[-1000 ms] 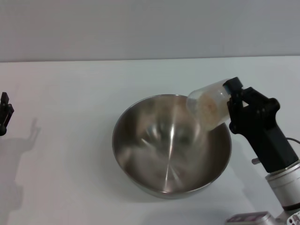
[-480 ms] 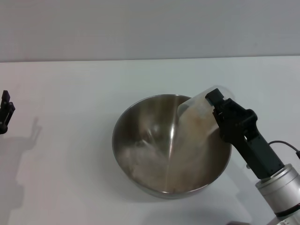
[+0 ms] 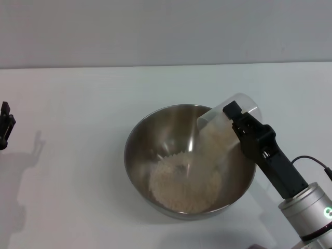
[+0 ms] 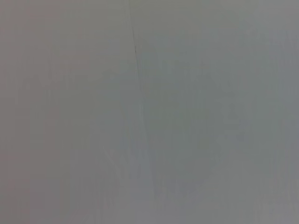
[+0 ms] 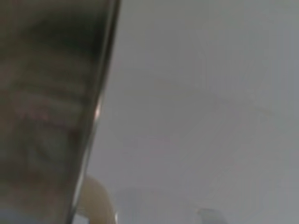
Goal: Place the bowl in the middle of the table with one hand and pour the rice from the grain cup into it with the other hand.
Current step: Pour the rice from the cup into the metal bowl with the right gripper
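Right gripper (image 3: 236, 120): clamped on grain cup (image 3: 223, 129), tipped at the bowl's (image 3: 140, 140) 3 o'clock.
Rice (image 3: 181, 184): loose, free-flowing.
Cup: light, slick; grip mid-wall.
Left gripper (image 3: 5, 124): parked at 9 o'clock, claw unreadable.

Bowl (image 5: 51, 107) wall fills one side, blurred; pale table (image 5: 201, 93) beyond rim.

One bowl (image 3: 189, 161) is sitting on the one counter (image 3: 78, 104). One clear cup (image 3: 220, 132) is tipping over the bowl's rim. One heap of rice (image 3: 181, 181) is lying inside the bowl; the separate grains are too small to count. Two robot hands are showing: the right hand (image 3: 236, 122) is at the cup, and the left hand (image 3: 5, 127) is sitting at the counter's left edge.
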Tool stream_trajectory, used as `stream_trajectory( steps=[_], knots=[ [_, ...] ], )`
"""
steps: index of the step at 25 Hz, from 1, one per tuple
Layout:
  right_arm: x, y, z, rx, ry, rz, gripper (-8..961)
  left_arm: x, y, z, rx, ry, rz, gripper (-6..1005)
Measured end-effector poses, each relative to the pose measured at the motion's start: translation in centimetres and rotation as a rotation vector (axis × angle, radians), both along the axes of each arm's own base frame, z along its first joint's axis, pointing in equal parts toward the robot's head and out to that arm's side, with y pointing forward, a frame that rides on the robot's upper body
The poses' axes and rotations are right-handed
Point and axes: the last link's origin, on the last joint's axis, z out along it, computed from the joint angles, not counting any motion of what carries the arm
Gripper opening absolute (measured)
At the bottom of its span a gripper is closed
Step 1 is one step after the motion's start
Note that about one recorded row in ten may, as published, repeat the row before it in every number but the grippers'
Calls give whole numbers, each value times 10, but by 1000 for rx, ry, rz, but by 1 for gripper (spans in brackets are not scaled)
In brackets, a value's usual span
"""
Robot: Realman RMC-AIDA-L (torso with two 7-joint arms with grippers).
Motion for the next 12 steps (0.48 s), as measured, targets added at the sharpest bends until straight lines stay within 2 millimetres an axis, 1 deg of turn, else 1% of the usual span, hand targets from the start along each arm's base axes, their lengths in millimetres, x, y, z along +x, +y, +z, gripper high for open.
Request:
stream_trajectory(
  steps=[12],
  knots=[
    [-1, -4, -4, -8, -22, 1, 9, 0, -1, 0, 0, 0, 2, 834]
  ],
)
